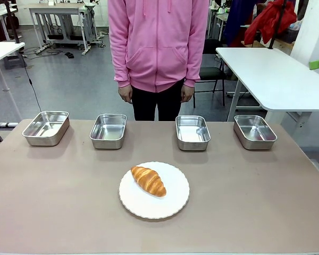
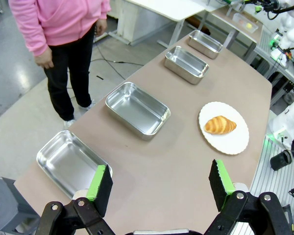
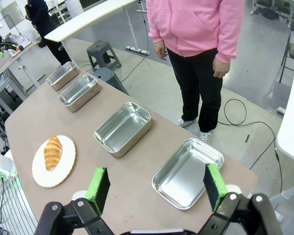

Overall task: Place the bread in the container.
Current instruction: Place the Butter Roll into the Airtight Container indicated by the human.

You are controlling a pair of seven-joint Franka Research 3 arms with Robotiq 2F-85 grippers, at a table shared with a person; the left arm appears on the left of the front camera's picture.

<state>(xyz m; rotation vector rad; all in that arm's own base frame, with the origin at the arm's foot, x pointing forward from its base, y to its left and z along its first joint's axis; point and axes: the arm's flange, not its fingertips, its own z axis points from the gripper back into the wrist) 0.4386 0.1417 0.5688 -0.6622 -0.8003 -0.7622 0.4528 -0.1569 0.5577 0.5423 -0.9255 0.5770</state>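
Note:
A golden-brown croissant point(image 1: 148, 180) lies on a round white plate point(image 1: 171, 204) near the middle front of the table. Four look-alike steel pans stand in a row along the far edge: point(image 1: 46, 127), point(image 1: 108, 130), point(image 1: 192, 132), point(image 1: 254, 132). In the left wrist view my left gripper point(image 2: 159, 182) is open high above the table's left end, with the croissant point(image 2: 220, 125) well ahead. In the right wrist view my right gripper point(image 3: 157, 185) is open above the right end, over the nearest pan point(image 3: 187, 172); the croissant point(image 3: 52, 152) lies far to the left.
A person in a pink hoodie point(image 1: 157, 42) stands at the far side with hands hanging down. A white side table point(image 1: 276, 74) stands at the right. The brown tabletop point(image 1: 244, 207) is bare around the plate.

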